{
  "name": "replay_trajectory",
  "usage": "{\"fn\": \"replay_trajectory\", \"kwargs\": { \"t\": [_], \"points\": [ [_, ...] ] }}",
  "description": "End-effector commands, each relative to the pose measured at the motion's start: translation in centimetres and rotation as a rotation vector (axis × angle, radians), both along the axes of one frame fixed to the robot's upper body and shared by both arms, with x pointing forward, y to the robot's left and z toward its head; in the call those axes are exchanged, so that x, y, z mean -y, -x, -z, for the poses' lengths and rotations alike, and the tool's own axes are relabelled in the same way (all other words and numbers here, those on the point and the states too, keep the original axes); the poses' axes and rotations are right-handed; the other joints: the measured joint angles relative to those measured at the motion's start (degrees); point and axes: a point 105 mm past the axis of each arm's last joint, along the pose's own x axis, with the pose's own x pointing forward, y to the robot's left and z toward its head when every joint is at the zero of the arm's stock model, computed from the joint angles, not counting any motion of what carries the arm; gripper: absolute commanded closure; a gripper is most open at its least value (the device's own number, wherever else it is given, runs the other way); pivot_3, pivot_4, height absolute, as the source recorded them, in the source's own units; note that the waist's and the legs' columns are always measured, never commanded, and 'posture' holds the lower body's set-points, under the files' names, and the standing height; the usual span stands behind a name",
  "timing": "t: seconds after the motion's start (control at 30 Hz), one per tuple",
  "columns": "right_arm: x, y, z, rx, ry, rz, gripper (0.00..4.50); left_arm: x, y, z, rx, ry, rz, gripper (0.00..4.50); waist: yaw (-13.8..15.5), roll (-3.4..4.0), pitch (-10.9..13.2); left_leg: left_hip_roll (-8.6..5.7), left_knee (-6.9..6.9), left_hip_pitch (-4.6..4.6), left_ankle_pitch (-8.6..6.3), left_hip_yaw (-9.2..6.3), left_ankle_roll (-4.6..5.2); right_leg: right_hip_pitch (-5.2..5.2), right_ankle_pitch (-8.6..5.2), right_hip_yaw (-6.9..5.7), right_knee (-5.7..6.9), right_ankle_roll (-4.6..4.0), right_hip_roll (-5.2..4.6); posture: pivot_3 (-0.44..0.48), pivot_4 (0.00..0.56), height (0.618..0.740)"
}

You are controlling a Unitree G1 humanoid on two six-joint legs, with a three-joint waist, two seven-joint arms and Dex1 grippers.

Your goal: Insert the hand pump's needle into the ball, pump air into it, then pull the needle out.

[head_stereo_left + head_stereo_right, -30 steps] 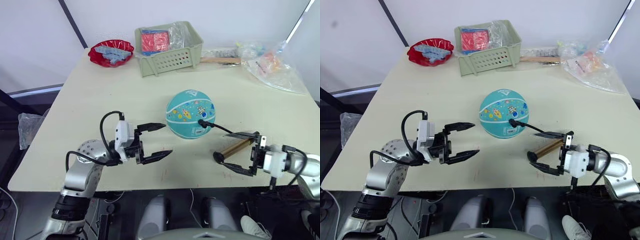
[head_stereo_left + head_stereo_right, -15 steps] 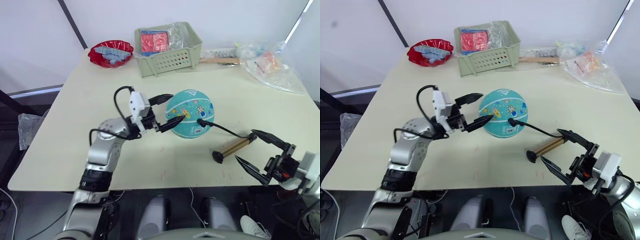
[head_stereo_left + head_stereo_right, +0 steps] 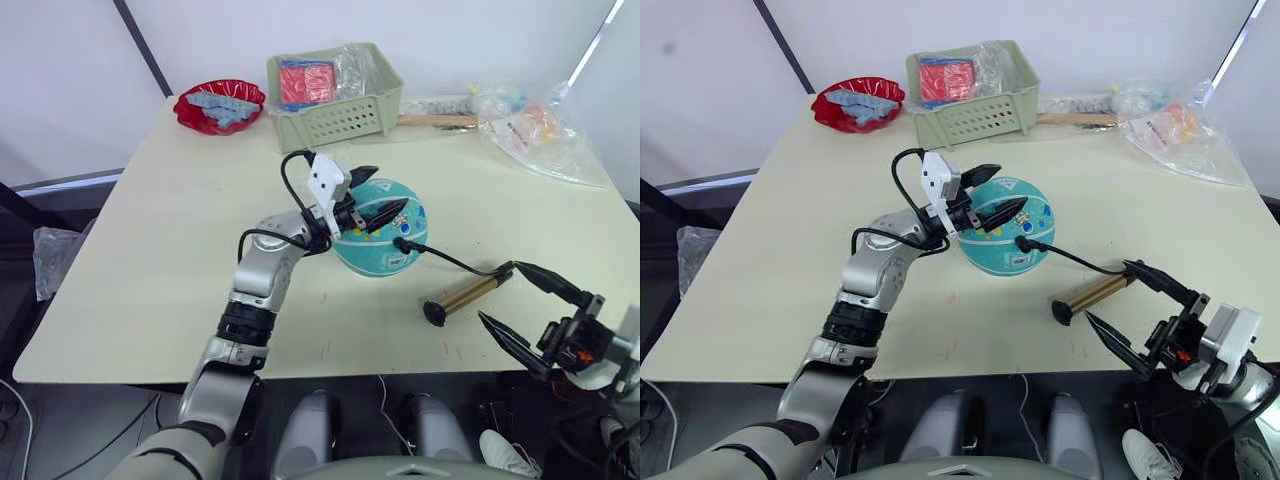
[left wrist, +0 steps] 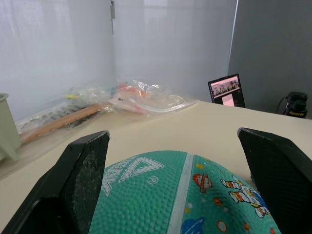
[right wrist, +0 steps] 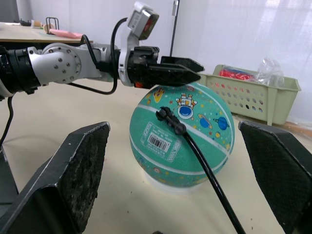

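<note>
**Already plugged in: ball under the left gripper, pump off to the right**

Plainly, the needle fitting [image 5: 165, 118] sits in the ball [image 3: 380, 240], on the side facing the robot, so the insertion looks done and pulling the needle out is what remains. The left gripper [image 3: 372, 196] hangs spread wide over the top of the ball, one finger to each side of the crown, not yet pressed against the rubber as far as the views tell. From the fitting the hose [image 3: 455, 263] runs toward the robot's right to the pump [image 3: 466, 295], which lies flat on the table [image 3: 150, 250]. Its long axis slants from the black end nearest the robot up and away to the right. The right gripper [image 3: 528, 314] is the nearer one to the pump; it is spread open and holds nothing, sitting just in front of the pump's hose end at the table's near right edge.

Far back, a green basket [image 3: 335, 120] holds a red packet and clear plastic; a red bowl [image 3: 220, 105] holds pale blue pieces. Clear bags [image 3: 535, 135] lie at the far right corner.
</note>
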Motion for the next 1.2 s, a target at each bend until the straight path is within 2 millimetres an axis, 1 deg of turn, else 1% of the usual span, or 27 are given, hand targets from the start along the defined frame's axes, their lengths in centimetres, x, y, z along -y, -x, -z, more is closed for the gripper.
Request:
{"fn": "replay_trajectory", "kwargs": {
  "t": [0.03,0.23,0.37,0.43,0.5,0.63,0.73,0.77,0.87,1.0,1.2],
  "points": [
    [-0.3,0.1,-0.9,0.035,0.000,-0.012,0.05,0.3,-0.2,-0.7,0.032,-0.023,-0.005,0.00,0.0,0.00,0.0,0.00,0.00,0.00,0.00,0.00,0.00,0.00,0.00,0.00,0.00,0.00,0.00,0.000,0.150,0.738],
    [-0.3,-0.3,-0.9,0.035,0.001,0.000,0.05,0.2,-0.4,0.6,-0.008,-0.081,-0.010,0.00,0.1,-0.01,0.0,-0.01,0.00,-0.01,0.00,0.00,0.00,0.01,0.00,-0.01,0.01,0.00,0.00,0.000,0.150,0.738],
    [-0.8,-1.3,-1.2,0.025,-0.009,0.037,0.05,0.3,-0.5,1.8,-0.048,-0.116,-0.016,0.00,0.0,0.00,0.0,0.00,0.01,0.02,0.00,0.00,0.00,0.01,0.00,0.00,0.02,0.00,0.00,0.000,0.150,0.738],
    [-1.5,-2.5,-1.3,-0.001,0.006,0.058,0.05,0.5,-0.7,2.5,-0.077,-0.138,-0.020,0.00,0.0,0.00,0.0,0.00,0.04,0.05,0.01,0.00,0.00,0.02,0.01,0.00,0.04,0.00,0.00,0.000,0.150,0.738],
    [-2.2,-3.5,-1.0,-0.036,0.057,0.078,0.05,0.6,-0.9,3.0,-0.104,-0.147,-0.032,0.00,0.1,0.00,-0.1,0.00,0.07,0.07,0.03,-0.01,-0.03,0.02,0.01,0.00,0.08,0.01,0.00,0.000,0.150,0.738],
    [-3.8,-4.7,-0.6,-0.034,0.137,0.068,0.05,1.1,-1.0,4.0,-0.138,-0.166,-0.031,0.00,0.5,-0.03,-0.1,-0.01,0.08,0.05,0.07,-0.07,-0.07,0.05,0.01,-0.04,0.09,-0.01,0.02,0.000,0.150,0.738],
    [-5.9,-6.0,0.1,-0.023,0.250,0.057,0.05,1.7,-1.2,4.6,-0.157,-0.159,-0.033,0.00,0.6,-0.07,-0.2,-0.06,0.09,0.04,0.07,-0.10,-0.07,0.09,0.01,-0.01,0.08,-0.01,0.02,0.000,0.150,0.738],
    [-6.2,-6.4,0.2,-0.012,0.296,0.066,0.05,1.8,-1.2,4.7,-0.161,-0.157,-0.035,0.00,0.6,-0.05,-0.2,-0.06,0.12,0.05,0.08,-0.08,-0.06,0.09,0.02,0.00,0.09,-0.01,0.02,0.000,0.150,0.738],
    [-6.3,-7.8,0.2,0.041,0.429,0.125,0.05,2.1,-1.4,5.0,-0.168,-0.157,-0.040,0.00,1.4,-0.04,-0.3,-0.12,0.19,0.04,0.09,-0.19,-0.05,0.11,0.01,-0.01,0.09,0.00,0.02,0.000,0.150,0.738],
    [-6.6,-8.8,-0.2,0.097,0.551,0.143,0.05,2.4,-1.4,5.5,-0.176,-0.155,-0.051,0.00,1.5,-0.07,-0.3,-0.25,0.21,-0.02,0.10,-0.35,-0.05,0.19,0.01,0.01,0.05,-0.01,0.02,0.000,0.150,0.738],
    [-7.1,-9.8,-0.5,0.149,0.721,0.114,0.05,2.8,-1.4,5.9,-0.185,-0.149,-0.063,0.00,1.5,-0.09,-0.4,-0.28,0.23,0.00,0.11,-0.47,-0.04,0.26,0.01,-0.03,0.06,-0.01,0.03,0.000,0.150,0.738]
  ]
}}
